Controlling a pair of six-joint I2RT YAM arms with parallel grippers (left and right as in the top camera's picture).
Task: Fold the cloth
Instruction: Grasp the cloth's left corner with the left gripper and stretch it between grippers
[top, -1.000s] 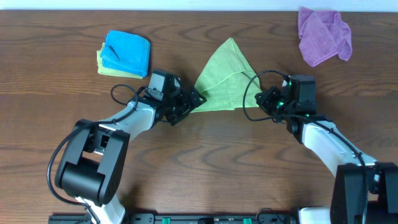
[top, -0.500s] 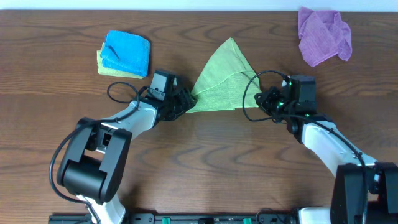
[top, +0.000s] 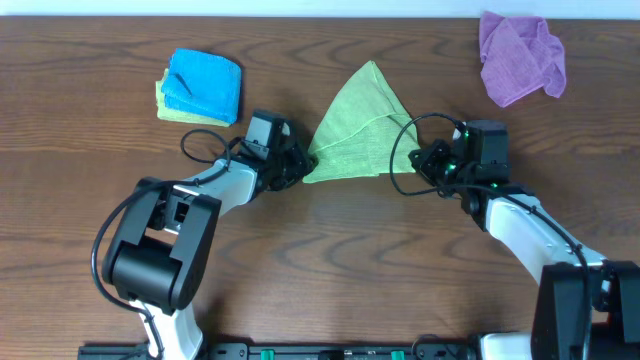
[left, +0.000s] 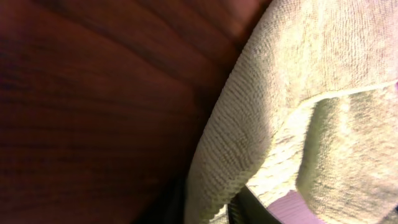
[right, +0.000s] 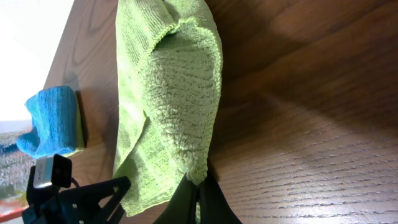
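Cloth (top: 360, 130), lime-green, spread as a rough triangle on the wooden table (top: 330, 280), apex pointing to the far edge, base stretched between the two grippers. At far left, well apart from it, a folded blue cloth (top: 205, 85) rests on a yellow-green cloth (top: 168, 108). The left gripper (top: 300, 165) meets the cloth's lower-left corner, jaws drawn narrow with the ribbed edge (left: 217, 162) running between them. The right gripper (top: 418, 160) meets the lower-right corner, its fingers (right: 186, 198) pressed together and pinching the fabric's tip. At far right a crumpled purple cloth (top: 520, 55) lies apart. Any lettering is too small to read.
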